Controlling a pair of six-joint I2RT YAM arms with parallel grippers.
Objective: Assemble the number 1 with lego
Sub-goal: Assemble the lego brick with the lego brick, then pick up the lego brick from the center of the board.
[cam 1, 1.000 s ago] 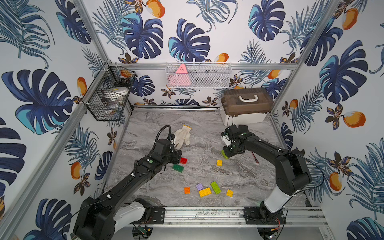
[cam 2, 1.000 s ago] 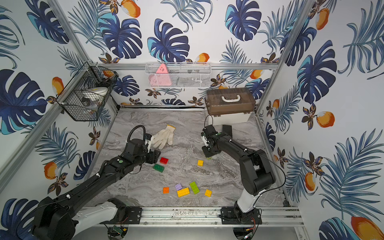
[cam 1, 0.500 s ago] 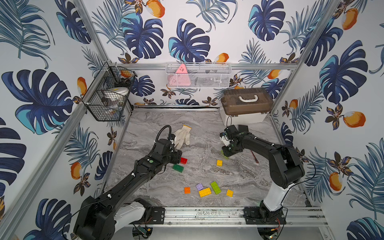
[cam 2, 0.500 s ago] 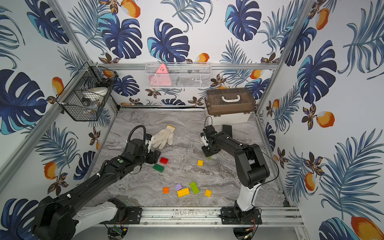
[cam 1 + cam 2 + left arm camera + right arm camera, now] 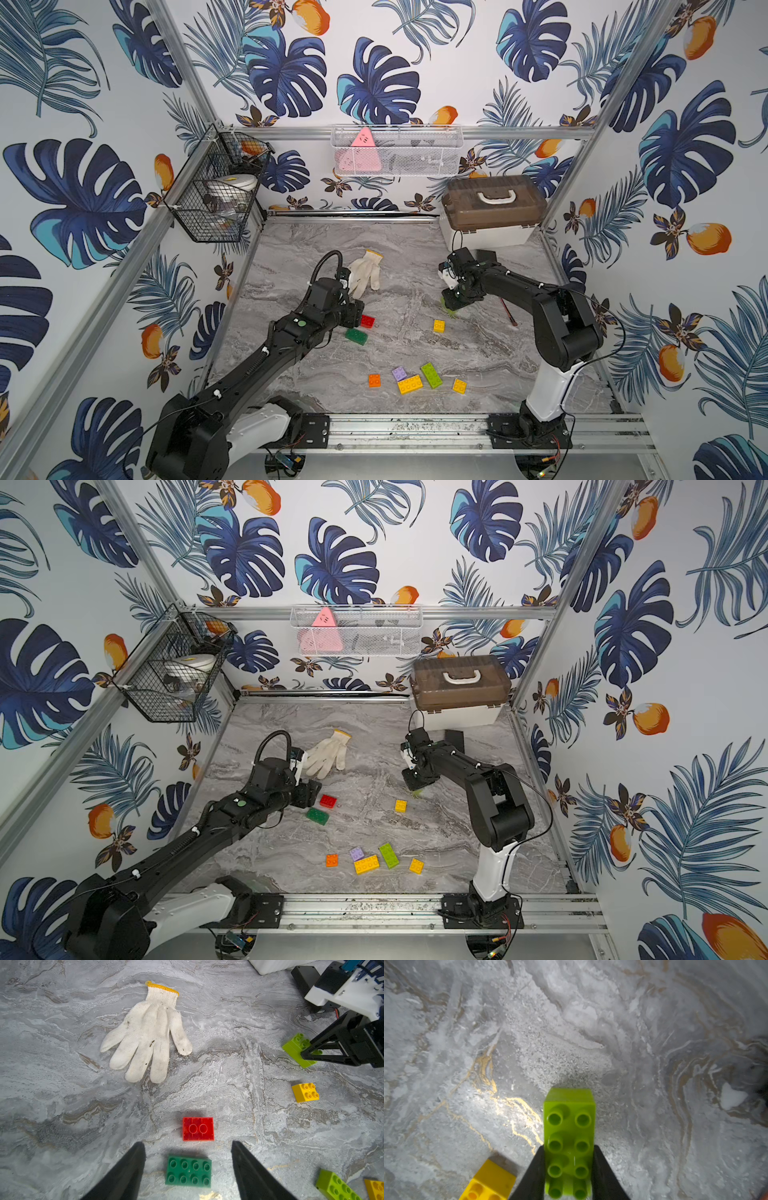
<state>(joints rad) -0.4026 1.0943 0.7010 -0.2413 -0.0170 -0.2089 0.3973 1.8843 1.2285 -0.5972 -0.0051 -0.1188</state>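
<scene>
Lego bricks (image 5: 410, 384) are lying scattered on the table (image 5: 478, 353); the right pincer (image 5: 569, 1148) is clamping 1 lime brick (image 5: 569, 1101) down at the table's surface, while the left pincer (image 5: 188, 1144) is hovering, prongs apart, over a dark green brick (image 5: 188, 1171) beside a red brick (image 5: 198, 1129).

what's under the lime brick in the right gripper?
Only marble table shows right around the lime brick, clamped studs-up in the right gripper. Its underside is covered, so contact with the table cannot be told.
</scene>
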